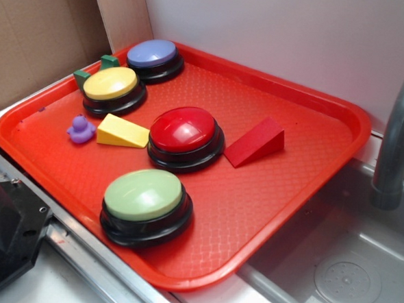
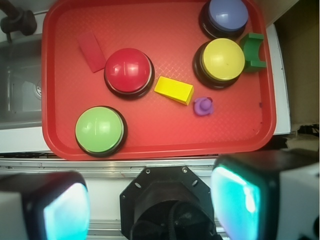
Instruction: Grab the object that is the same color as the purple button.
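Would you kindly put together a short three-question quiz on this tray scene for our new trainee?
1. True or false: the purple duck touches the purple button.
2. Which button sits nearest the duck? A) green button B) yellow button C) red button
3. Fill in: the yellow wedge lies between the duck and the ____ button.

Key: 1 false, they lie apart; 2 B; 3 red. The tool is open above the tray's near edge.

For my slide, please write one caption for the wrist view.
Open gripper high above a red plastic tray holding four round push buttons, coloured blocks and a tiny purple rubber duck.
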